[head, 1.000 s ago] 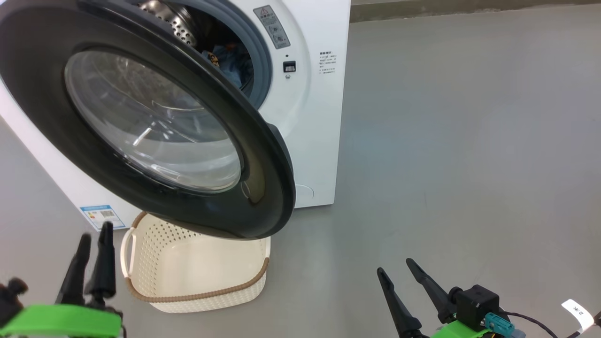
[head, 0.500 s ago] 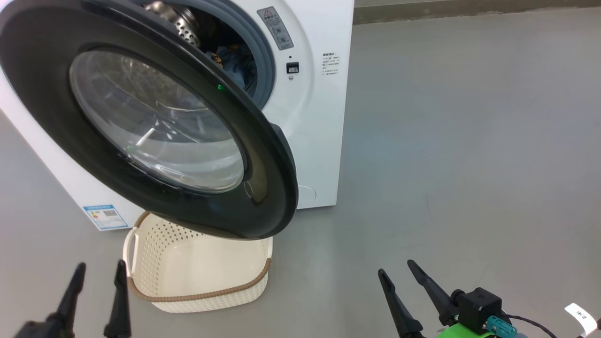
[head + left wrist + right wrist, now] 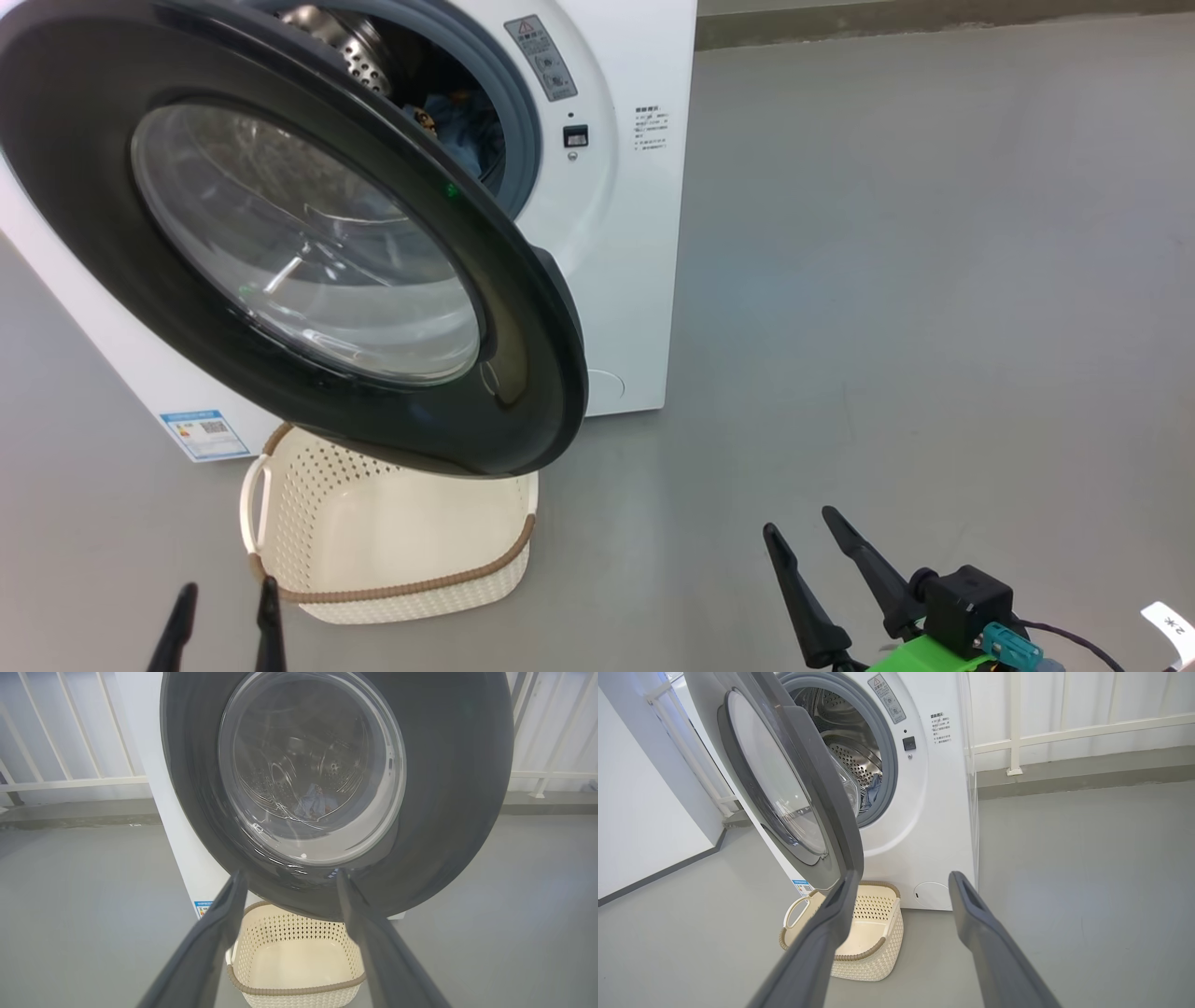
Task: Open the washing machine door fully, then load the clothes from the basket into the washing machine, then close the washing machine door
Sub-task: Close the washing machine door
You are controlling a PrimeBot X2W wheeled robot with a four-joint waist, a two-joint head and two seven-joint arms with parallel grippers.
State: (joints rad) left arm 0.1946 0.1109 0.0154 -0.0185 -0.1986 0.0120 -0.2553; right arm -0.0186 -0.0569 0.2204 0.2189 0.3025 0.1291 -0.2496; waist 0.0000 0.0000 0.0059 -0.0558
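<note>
Floor (image 3: 934,280): smooth matt grey, uniform, with faint lighter patches. It ran back to a darker raised strip at the foot of a white railing (image 3: 1064,732), seen in both wrist views. A plain white wall (image 3: 644,812) with a dark base line closed off one side in the right wrist view.

The washing machine (image 3: 635,280) stood directly on the floor, white casing, blue label sticker (image 3: 191,434) low on its front. The washing machine door (image 3: 523,308) hung partly open, its black rim and glass bowl swung out from the opening. The grey gasket (image 3: 887,765) and perforated steel drum (image 3: 850,751) showed past its free edge.

The clothes (image 3: 467,131): blue fabric lay inside the drum, low in the opening. It was also visible through the door glass in the left wrist view. The cream piece could not be made out.

The basket (image 3: 392,588) sat on the floor just in front of the machine, under the door's lower edge, with its cream bottom showing.

Left gripper (image 3: 228,586): at the lower left of the head view, fingers spread wide, nothing between them. It pointed toward the door and basket, clear of both.

Right gripper (image 3: 800,520): at the lower right over bare floor, fingers likewise spread, holding nothing, well apart from the machine.
</note>
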